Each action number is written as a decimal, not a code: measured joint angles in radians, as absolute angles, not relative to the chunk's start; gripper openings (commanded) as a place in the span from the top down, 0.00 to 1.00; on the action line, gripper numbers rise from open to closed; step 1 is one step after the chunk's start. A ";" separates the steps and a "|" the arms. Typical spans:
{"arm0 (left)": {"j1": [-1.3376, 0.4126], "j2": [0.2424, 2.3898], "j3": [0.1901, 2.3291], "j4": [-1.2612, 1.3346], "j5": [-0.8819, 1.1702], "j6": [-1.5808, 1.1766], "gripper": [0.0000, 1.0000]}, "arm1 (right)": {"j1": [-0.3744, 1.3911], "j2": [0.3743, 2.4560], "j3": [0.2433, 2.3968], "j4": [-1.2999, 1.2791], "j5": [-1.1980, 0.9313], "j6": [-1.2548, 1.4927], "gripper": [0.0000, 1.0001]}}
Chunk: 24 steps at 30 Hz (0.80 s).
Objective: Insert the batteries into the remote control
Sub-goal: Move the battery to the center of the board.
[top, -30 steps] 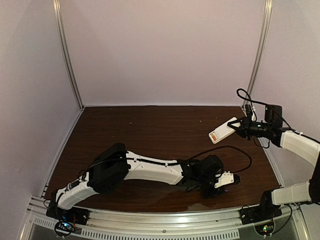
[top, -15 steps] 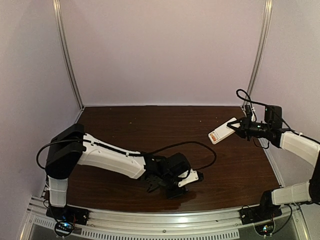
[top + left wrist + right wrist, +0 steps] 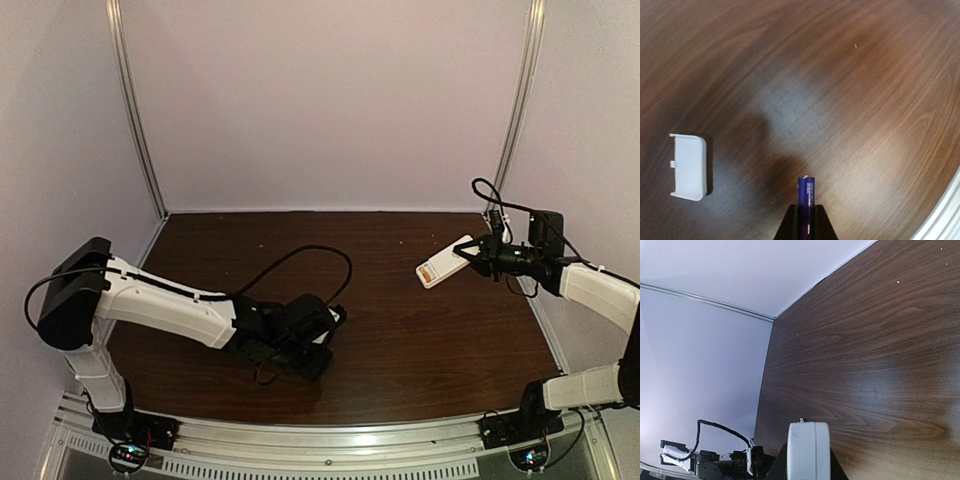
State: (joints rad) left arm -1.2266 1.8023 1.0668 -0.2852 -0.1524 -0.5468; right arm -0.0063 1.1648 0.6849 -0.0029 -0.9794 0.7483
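Over at the left gripper (image 3: 806, 224): clenched hard on the purple battery (image 3: 806, 192). Pinched lengthwise between both fingers, rounded tip sticking out past the fingertips. Hanging low over the dark wooden table (image 3: 875, 80), throwing a soft shadow just ahead of that tip.

Off to the left of those fingers in the wrist view, lying flat on the wood and well apart from the battery: a white cover piece (image 3: 689, 166), with a little tab on its outer long edge.

Now across to the right gripper (image 3: 467, 252): raised above the table and closed around the remote control (image 3: 446, 261), grasping it by one end. Reaching out beyond the fingertips at an angle, toward the middle of the table. Seen edge-on from the right wrist, squeezed between the two dark fingers.

On the end farthest from those fingers, an orange patch (image 3: 431, 271), too small to tell more.

Well apart, remote and purple battery, each held in its own grip on opposite sides of the table.
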 measured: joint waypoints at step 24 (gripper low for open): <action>-0.998 1.677 1.111 -0.625 -0.472 -1.589 1.00 | -0.006 1.150 0.685 -0.002 -0.980 0.749 1.00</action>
